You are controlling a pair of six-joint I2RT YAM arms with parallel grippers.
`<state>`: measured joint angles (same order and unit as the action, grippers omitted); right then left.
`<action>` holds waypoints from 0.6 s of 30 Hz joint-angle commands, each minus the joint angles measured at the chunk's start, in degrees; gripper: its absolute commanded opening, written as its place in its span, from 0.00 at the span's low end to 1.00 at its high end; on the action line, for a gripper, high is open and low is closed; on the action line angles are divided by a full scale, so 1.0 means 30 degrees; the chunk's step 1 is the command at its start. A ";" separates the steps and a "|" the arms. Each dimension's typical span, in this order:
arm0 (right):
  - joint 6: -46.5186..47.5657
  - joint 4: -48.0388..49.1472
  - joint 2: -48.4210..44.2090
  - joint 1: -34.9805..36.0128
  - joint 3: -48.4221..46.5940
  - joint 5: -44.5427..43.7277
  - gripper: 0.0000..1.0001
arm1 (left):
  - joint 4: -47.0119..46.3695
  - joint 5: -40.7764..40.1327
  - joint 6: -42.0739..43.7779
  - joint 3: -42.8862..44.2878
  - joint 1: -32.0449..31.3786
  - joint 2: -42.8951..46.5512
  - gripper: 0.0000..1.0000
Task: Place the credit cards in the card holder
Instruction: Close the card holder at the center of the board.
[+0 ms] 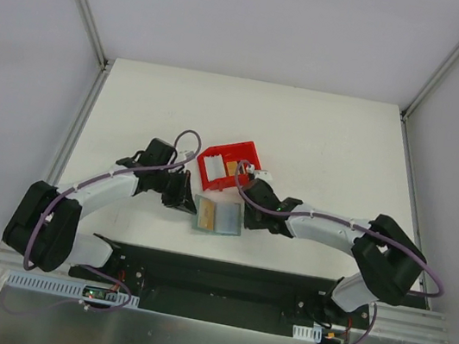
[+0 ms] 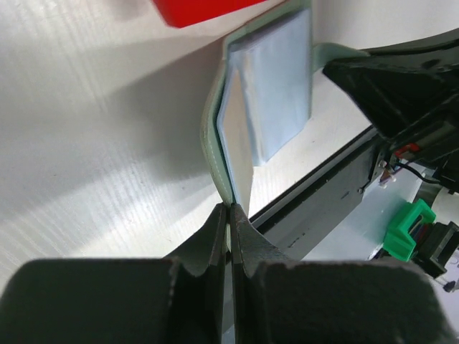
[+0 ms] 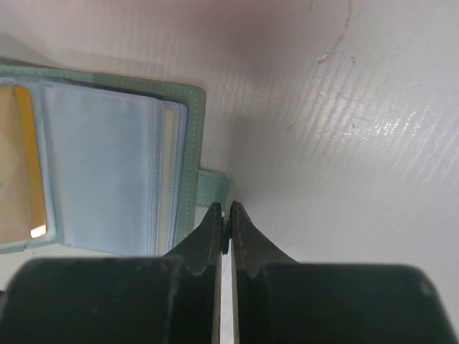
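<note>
White bench (image 1: 321, 143), white walls around; both arms reaching to its middle.

Holder (image 1: 218, 216): lying open near centre, between the arms and just near of the red bin (image 1: 215, 154), its pale blue-grey sleeves facing up.

Left jaws: clenching on the holder's left cover edge, which is curling up between them.

Right jaws: clenching too, seemingly pinching the small tab (image 3: 214, 185) sticking out of the holder's right edge. The left grip is lifting its side of the holder while the right stays low.

Cards: one orange-gold card (image 3: 21, 165) is showing at the holder's left half, apparently inside a sleeve. Another orange-gold one (image 1: 230, 169) is lying in the bin beside a pale piece, too small to identify.

Handling, judged:
- The holder is looking light, soft and floppy, and likely to fold shut once released. Cover edges and tab are serving best as holds, keeping the sleeve mouths free.
- The cards are looking thin, stiff, light and slick. Lying flat they are offering little to pinch, so a raised short edge is the better hold.
- The sleeves are looking thin and snug, so a card is needing square alignment.
</note>
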<state>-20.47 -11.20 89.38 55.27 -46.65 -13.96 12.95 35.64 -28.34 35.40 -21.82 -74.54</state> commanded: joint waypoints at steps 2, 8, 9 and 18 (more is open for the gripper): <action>-0.0032 0.2121 -0.0732 0.0064 0.0668 0.1721 0.00 | 0.2709 -0.0861 0.1359 0.1909 -0.0722 -0.0053 0.00; -0.0266 0.3088 -0.0850 0.0181 0.0932 0.2775 0.00 | 0.4793 -0.2182 0.1829 0.3754 -0.2097 -0.1546 0.00; -0.0354 0.3437 -0.0849 0.0298 0.1019 0.2980 0.00 | 0.4911 -0.2240 0.1713 0.4106 -0.2564 -0.1781 0.00; -0.0735 0.3646 -0.1228 0.0885 0.1576 0.2690 0.00 | 0.4912 -0.2942 -0.0045 0.7123 -0.4765 -0.4124 0.00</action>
<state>-20.93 -2.13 88.07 56.88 -43.13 -8.38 26.20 29.23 -25.93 52.77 -34.41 -83.90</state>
